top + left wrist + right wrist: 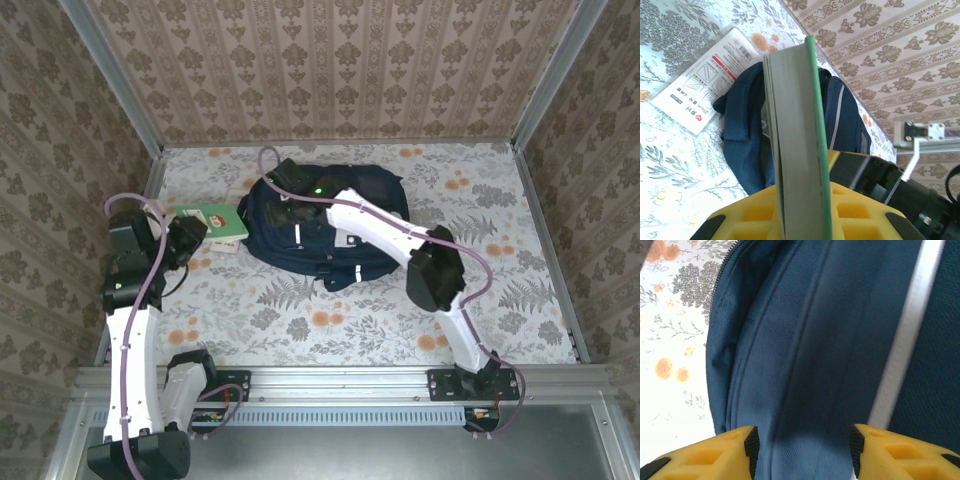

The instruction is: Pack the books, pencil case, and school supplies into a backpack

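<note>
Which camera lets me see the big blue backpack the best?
The top camera: it takes in the whole backpack from above. The left wrist camera catches part of it behind the green book. The right wrist camera sits so close that you get navy fabric and one white stripe.

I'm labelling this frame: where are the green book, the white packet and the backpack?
green book point(817, 150): left wrist view, green cover edge.
white packet point(705, 80): left wrist view, printed face.
backpack point(280, 230): top view, navy front panel.
</note>
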{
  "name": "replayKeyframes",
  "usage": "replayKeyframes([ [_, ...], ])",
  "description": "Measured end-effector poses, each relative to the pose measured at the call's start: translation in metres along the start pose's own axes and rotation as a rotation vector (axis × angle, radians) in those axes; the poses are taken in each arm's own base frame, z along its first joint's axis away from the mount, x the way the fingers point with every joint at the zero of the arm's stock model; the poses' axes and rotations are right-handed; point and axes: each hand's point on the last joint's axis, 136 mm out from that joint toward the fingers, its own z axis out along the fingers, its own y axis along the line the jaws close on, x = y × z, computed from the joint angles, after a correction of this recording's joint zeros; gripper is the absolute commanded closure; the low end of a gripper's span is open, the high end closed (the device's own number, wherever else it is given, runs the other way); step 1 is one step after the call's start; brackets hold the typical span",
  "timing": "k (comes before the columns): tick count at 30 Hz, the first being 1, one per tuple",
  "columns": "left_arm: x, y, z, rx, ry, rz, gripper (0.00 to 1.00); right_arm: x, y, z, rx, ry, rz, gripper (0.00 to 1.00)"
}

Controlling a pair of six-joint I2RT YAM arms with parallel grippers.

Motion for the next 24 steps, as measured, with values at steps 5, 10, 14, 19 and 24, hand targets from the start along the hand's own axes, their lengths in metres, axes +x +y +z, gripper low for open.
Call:
replayKeyframes([
  [5, 0.0, 0.0, 0.0, -0.001, -0.001, -0.001, 1.0, -0.006, 0.003, 0.027, 0.077, 0.003, -0.029, 0.55],
  [10, 0.002, 0.002, 0.0, 0.0, 0.001, -0.001, 1.0, 0.003, -0.003, 0.038, 0.124, 0.034, -0.043, 1.0],
  [14, 0.007, 0.006, 0.002, -0.001, 0.013, -0.006, 1.0, 0.004, -0.003, 0.032, 0.127, 0.031, -0.046, 1.0],
  [19, 0.018, 0.016, 0.009, 0.005, 0.042, -0.02, 1.0, 0.008, -0.01, -0.007, 0.116, 0.018, -0.061, 1.0],
  [24, 0.028, 0.025, 0.018, 0.022, 0.067, -0.05, 1.0, 0.002, -0.025, -0.07, 0.085, -0.021, -0.056, 1.0],
])
